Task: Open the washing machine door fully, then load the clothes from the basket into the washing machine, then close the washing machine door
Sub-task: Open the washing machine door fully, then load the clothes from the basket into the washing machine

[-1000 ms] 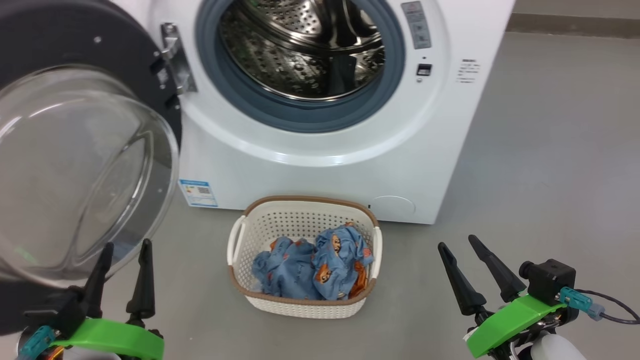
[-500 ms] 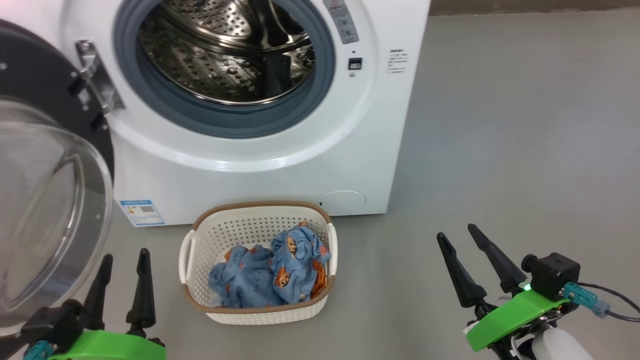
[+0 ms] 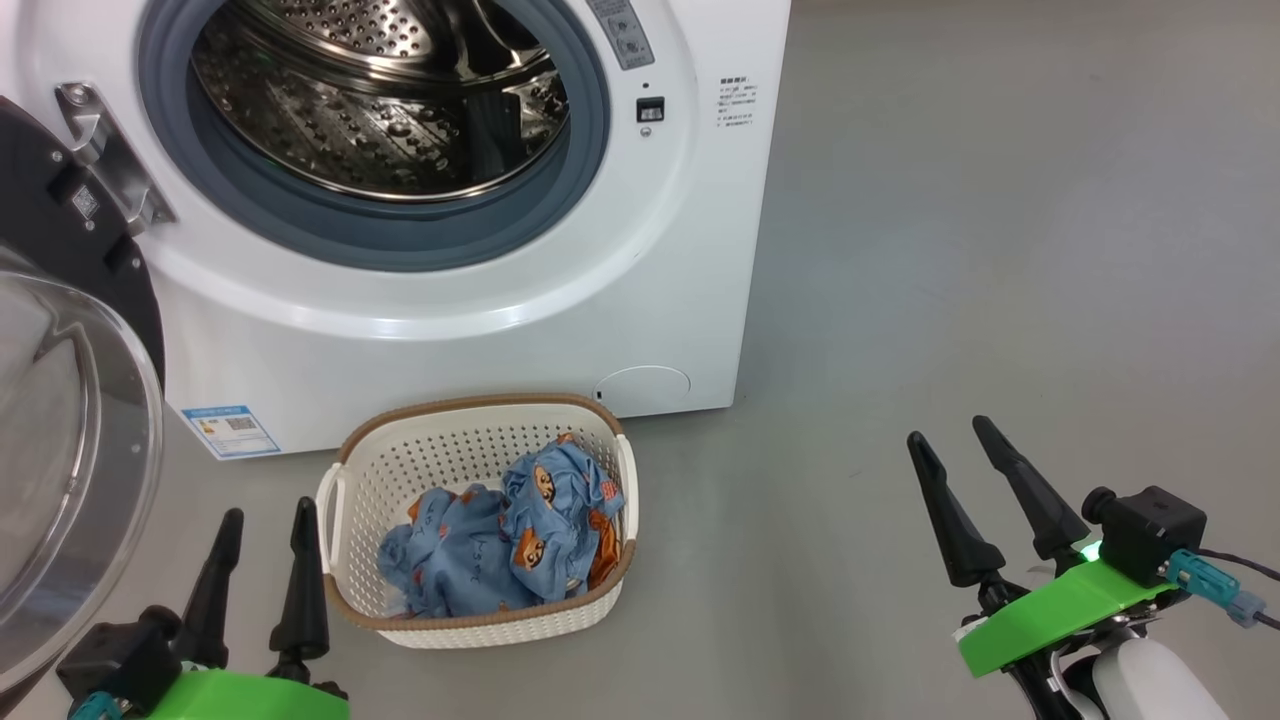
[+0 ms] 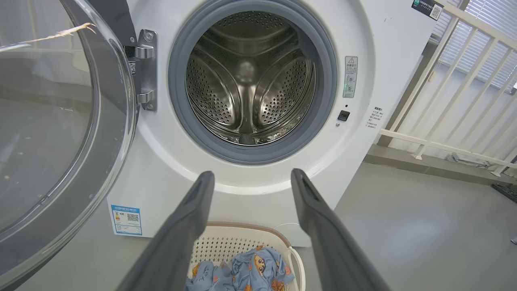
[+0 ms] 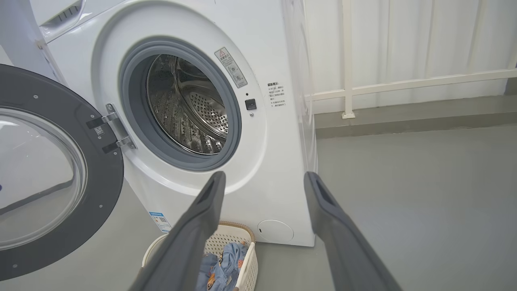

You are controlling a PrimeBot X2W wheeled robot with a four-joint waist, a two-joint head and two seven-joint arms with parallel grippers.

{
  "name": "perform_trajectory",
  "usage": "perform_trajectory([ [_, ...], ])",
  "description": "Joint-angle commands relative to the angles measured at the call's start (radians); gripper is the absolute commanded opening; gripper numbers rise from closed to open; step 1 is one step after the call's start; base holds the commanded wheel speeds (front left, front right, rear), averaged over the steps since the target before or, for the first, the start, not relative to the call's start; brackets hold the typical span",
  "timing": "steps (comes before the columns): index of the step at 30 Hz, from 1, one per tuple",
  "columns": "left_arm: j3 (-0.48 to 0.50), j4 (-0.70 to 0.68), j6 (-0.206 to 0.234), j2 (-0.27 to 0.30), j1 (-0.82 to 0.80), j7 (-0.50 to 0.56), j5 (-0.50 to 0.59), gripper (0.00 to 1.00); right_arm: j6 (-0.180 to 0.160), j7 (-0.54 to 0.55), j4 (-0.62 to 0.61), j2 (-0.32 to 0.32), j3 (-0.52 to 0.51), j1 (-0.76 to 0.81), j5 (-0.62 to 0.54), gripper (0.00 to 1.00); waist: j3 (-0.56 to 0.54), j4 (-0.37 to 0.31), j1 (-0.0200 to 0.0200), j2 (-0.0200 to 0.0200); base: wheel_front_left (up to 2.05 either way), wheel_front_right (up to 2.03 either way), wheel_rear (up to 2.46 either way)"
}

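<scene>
The white washing machine [image 3: 500, 300] stands with its steel drum [image 3: 370, 100] exposed. Its door [image 3: 60, 430] [image 4: 52, 133] [image 5: 44, 173] is swung wide to the left on its hinge, black rim and clear glass bowl showing. On the floor in front sits the cream basket [image 3: 480, 620] [image 5: 248, 258] holding the blue bear-print clothes [image 3: 500, 540] [image 4: 250, 273]. My left gripper [image 3: 265, 515] is open and empty, low at the left beside the basket. Well to the right of the basket over bare floor, my right gripper [image 3: 950, 435] is open and empty.
Grey floor [image 3: 1000, 250] stretches to the right of the machine. A white railing [image 5: 404, 85] [image 4: 464, 81] runs along the wall beyond the machine's right side. A blue label sticker [image 3: 230, 430] marks the machine's lower left front.
The head camera has swung to the right, so the machine, door and basket sit further left in the picture. Both grippers stay open and have moved sideways and turned a little.
</scene>
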Motion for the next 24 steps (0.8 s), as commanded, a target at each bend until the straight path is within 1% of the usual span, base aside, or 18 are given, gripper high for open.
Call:
perform_trajectory([
  [1,0.039,-0.029,-0.011,0.013,-0.004,-0.008,0.008,1.0,0.006,-0.012,-0.03,-0.012,0.008,-0.002,-0.014,1.0,0.001,0.003,0.0,-0.0001,0.0,0.0,0.0],
  [10,0.052,-0.027,-0.026,0.012,-0.007,-0.008,0.037,1.0,0.006,-0.012,-0.036,-0.005,-0.02,-0.004,-0.039,1.0,0.011,0.012,0.0,-0.0001,0.0,0.0,0.0],
  [24,0.071,-0.028,-0.04,0.001,-0.01,-0.008,0.093,1.0,0.006,-0.012,-0.036,-0.005,-0.026,-0.008,-0.048,1.0,0.016,0.022,0.0,-0.0001,0.0,0.0,0.0],
])
